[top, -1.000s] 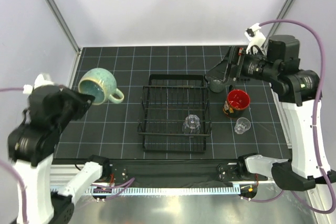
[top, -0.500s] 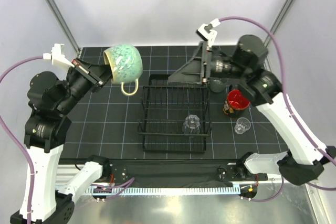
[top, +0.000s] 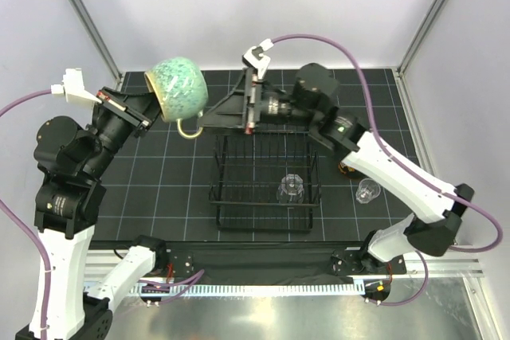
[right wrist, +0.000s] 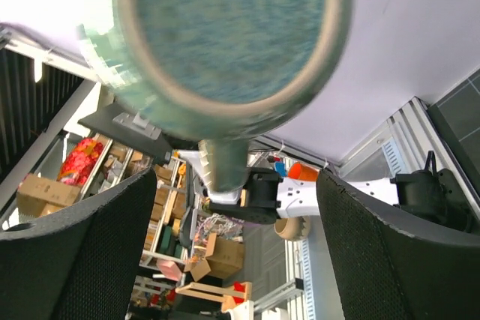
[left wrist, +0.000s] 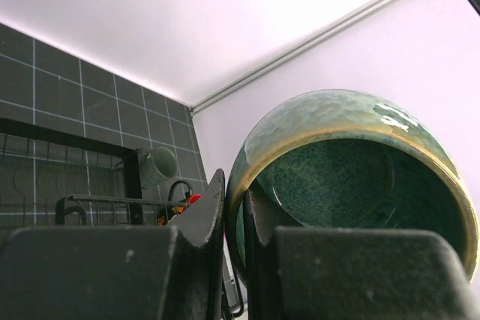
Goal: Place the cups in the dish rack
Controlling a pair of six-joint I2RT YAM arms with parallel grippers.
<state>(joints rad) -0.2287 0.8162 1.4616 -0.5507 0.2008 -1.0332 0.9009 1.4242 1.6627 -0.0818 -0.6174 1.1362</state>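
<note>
My left gripper [top: 153, 107] is shut on the rim of the speckled pale-green mug [top: 179, 88] and holds it high above the table's back left; in the left wrist view my gripper [left wrist: 234, 207] pinches the mug's wall [left wrist: 337, 118]. My right gripper [top: 209, 117] is open and reaches left over the black wire dish rack [top: 220, 166], just right of the mug. In the right wrist view my gripper [right wrist: 236, 245] is empty below the mug [right wrist: 225, 35]. One clear glass [top: 291, 189] stands in the rack. Another glass [top: 366, 191] stands on the mat. The dark grey-green mug [left wrist: 157, 164] lies beyond the rack.
The black gridded mat [top: 175, 189] covers the table. The right arm [top: 374, 157] stretches across the rack's back right and hides the red-inside cup in the top view. Grey walls with metal posts [top: 84, 25] close the back and sides.
My right arm has swung left across the back of the rack, its open gripper now beside the mug. My left gripper has shifted toward the back and turned the mug.
</note>
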